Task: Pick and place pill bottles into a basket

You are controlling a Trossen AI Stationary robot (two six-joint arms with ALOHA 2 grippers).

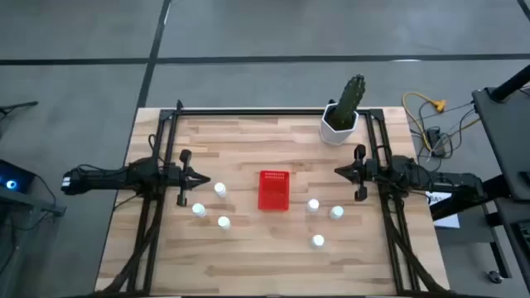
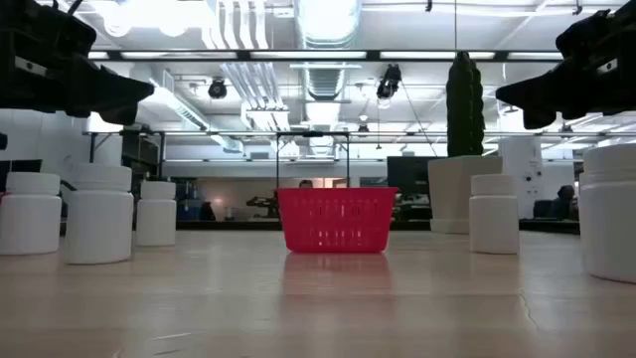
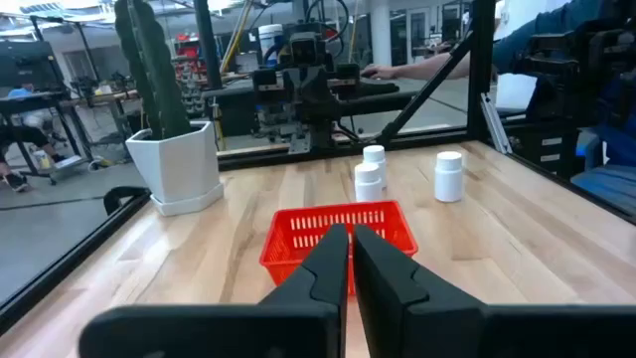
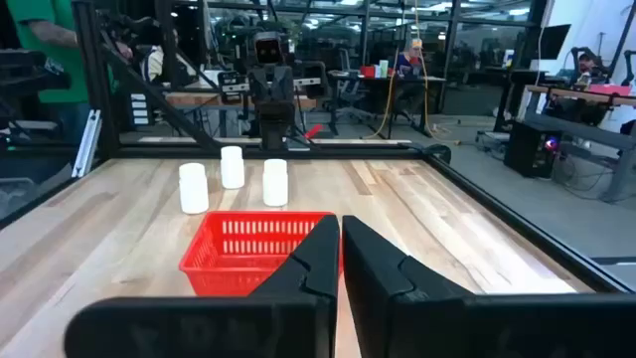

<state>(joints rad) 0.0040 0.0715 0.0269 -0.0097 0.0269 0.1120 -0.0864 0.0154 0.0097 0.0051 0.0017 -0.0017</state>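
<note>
The red slotted basket point(image 1: 274, 189) stands at the table's middle. Three small white pill bottles point(image 1: 219, 189) point(image 1: 199, 209) point(image 1: 224, 221) stand upright on the wood to its left. Three more point(image 1: 313, 204) point(image 1: 336, 213) point(image 1: 318, 241) stand to its right. My left gripper point(image 1: 205, 178) hovers shut at the left, above the table, and points level at the basket point(image 3: 338, 234). My right gripper point(image 1: 338, 171) hovers shut at the right and faces the basket point(image 4: 258, 249) from the other side. Neither gripper holds anything.
A white pot with a tall green cactus point(image 1: 341, 116) stands at the far right corner. Black frame rails point(image 1: 166, 149) run along the table's left, right and far edges. Bare wood lies between the bottles and the near edge.
</note>
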